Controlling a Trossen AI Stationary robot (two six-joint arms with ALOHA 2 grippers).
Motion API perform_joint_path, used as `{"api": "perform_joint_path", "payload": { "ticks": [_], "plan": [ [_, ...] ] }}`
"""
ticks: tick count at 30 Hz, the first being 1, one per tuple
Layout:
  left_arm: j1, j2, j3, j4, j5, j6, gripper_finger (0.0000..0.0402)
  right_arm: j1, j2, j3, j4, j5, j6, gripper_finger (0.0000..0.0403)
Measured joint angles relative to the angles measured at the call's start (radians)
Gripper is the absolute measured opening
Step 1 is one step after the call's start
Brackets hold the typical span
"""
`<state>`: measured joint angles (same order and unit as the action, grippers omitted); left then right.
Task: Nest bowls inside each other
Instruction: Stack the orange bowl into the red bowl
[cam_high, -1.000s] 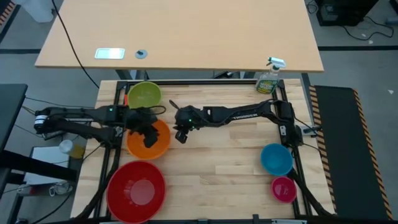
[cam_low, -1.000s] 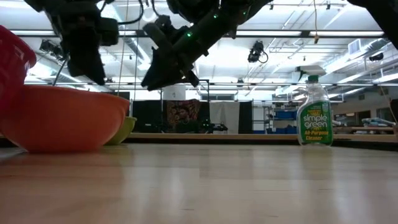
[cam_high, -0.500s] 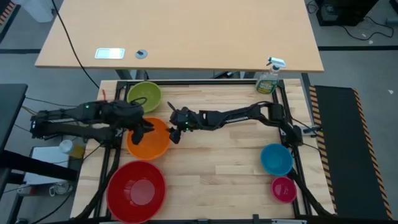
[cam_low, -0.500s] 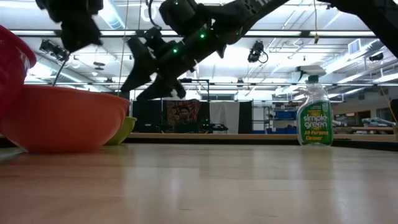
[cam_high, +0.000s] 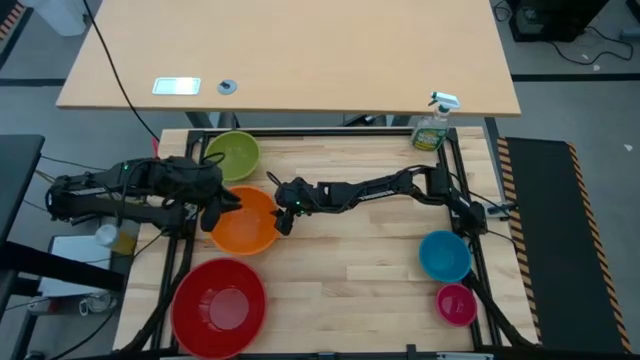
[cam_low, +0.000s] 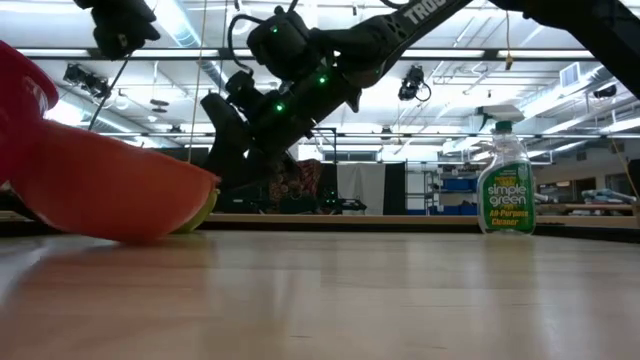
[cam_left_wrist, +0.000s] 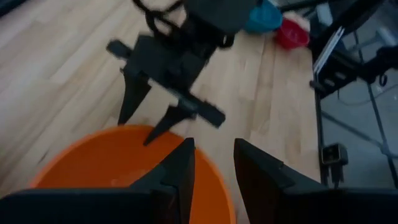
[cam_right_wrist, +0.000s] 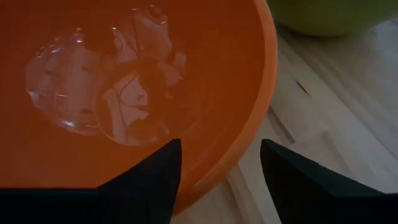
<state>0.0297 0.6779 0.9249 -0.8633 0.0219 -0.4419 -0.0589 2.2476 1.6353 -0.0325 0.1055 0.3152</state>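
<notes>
**Orange bowl rim straddled by right gripper**

At the table's left half, the glossy orange plastic bowl (cam_high: 243, 220) is seen tilted in the low view, its left side lifted off the wooden table (cam_high: 360, 260). The right gripper (cam_high: 281, 216) is placed at the bowl's right edge; in the right wrist view its two dark fingers (cam_right_wrist: 149, 174) are spread apart with the orange rim between them, one finger inside the bowl, one outside, not visibly clamped. The jaws are shown open.

The left gripper (cam_high: 214, 208) is held at the orange bowl's left edge, above the rim. In the left wrist view its fingers (cam_left_wrist: 180, 171) are parted by a narrow gap with the rim below them; whether anything is pinched cannot be told.

The round lime green plastic bowl (cam_high: 232, 155) is set just behind the orange one, near the table's back edge. The large glossy red plastic bowl (cam_high: 219, 306) is set at the front left, just in front of the orange bowl. The blue plastic bowl (cam_high: 444, 255) and the small magenta plastic bowl (cam_high: 456, 303) are placed at the right side, near each other, well apart from the others. No bowl is nested.

A green spray bottle (cam_high: 432, 125) is stood at the back right corner.
</notes>
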Motion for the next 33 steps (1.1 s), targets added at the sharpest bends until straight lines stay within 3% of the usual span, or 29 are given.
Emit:
{"api": "perform_joint_path", "payload": {
  "ticks": [7,18,26,33],
  "plan": [
    [-0.044,-0.001,0.000,-0.046,0.002,-0.001,0.0116,0.000,0.000,0.041,-0.104,-0.078,0.078,0.0165],
    [-0.058,0.000,0.047,-0.034,0.050,0.005,0.0116,-0.004,0.000,0.063,-0.123,-0.032,0.127,0.0030],
    [-0.057,0.000,0.124,-0.056,0.025,0.096,0.0116,-0.041,-0.002,0.063,-0.150,-0.017,0.143,0.0025],
    [-0.109,0.026,0.124,-0.193,0.325,-0.035,0.0116,-0.074,-0.064,0.062,-0.234,-0.040,0.132,0.0028]
  ]
}}
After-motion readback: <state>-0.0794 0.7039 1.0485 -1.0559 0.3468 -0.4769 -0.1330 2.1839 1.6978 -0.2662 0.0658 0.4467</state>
